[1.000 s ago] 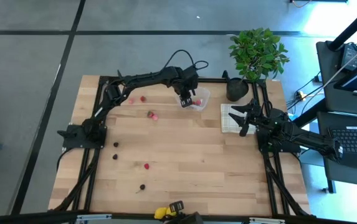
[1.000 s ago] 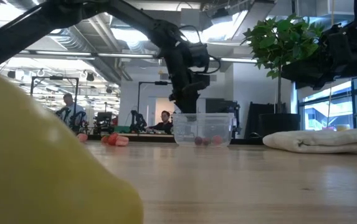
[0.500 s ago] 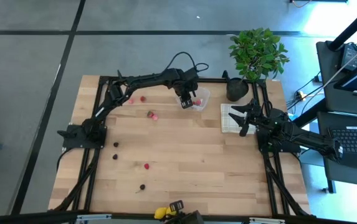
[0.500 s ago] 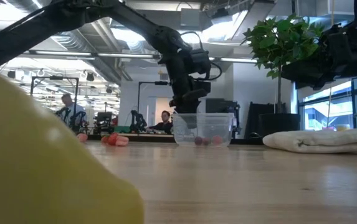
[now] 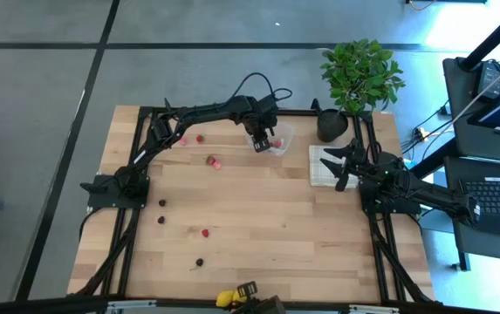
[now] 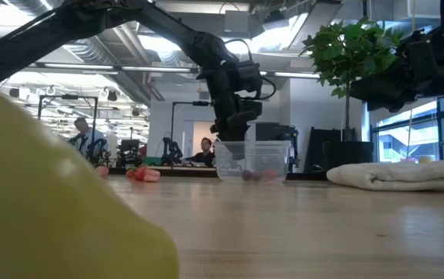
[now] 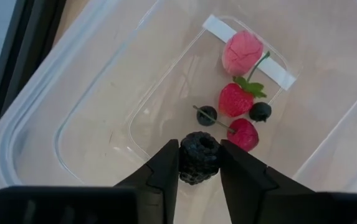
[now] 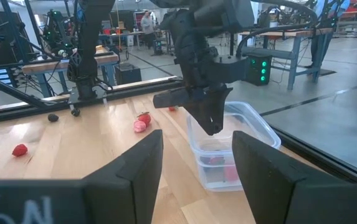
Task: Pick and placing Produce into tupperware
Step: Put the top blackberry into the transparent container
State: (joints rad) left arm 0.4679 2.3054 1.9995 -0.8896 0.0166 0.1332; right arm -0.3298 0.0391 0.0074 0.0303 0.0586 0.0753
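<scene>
Jaws of your left gripper (image 7: 198, 163) clamp a dark blackberry (image 7: 198, 157) over the clear tupperware (image 5: 277, 138) at the table's 12 o'clock; inside lie red berries (image 7: 235, 99) and apparently two blueberries. Your right gripper (image 5: 337, 162) waits at 3 o'clock, jaws apart, above the cloth (image 5: 319, 170).

one tupperware (image 7: 53, 118), five fruit pieces (image 7: 235, 99) inside, one blackberry (image 7: 198, 157)

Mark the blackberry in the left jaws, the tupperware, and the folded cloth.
blackberry (image 7: 199, 157), left wrist view, centre of the berry between the fingers.
tupperware (image 7: 72, 93), left wrist view, bare inner wall.
cloth (image 6: 400, 174), low view, middle of the folded stack.
</scene>
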